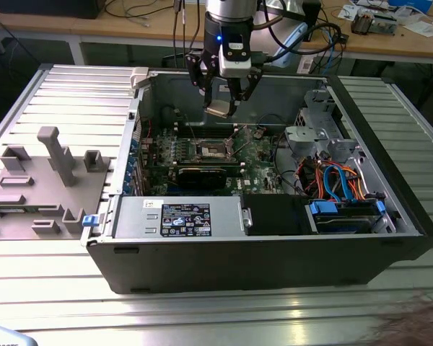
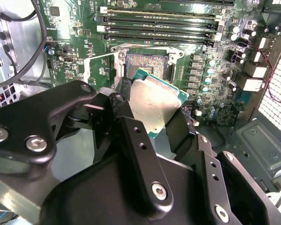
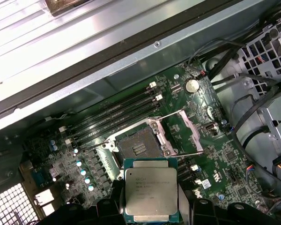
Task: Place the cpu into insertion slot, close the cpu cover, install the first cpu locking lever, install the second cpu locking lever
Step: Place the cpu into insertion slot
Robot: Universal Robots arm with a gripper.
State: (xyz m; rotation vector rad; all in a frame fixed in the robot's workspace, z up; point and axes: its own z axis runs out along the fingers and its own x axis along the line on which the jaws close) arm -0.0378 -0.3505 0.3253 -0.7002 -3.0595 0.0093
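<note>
My gripper (image 1: 221, 103), clenched on the cpu (image 3: 151, 190) by two opposite edges, holds it above the insertion slot (image 3: 136, 147). I judge the chip light, stiff, smooth-topped and fragile underneath, so the edges are the safest place to grip.

The gripper (image 1: 221, 104) is black, its angular linked fingers (image 2: 140, 154) studded with silver screws (image 2: 159, 190); above it sits a pale grey wrist block (image 1: 235, 67), then a dark collar (image 1: 231, 34) with a blue light (image 1: 218, 37), and black cables (image 1: 292, 37) trail
</note>
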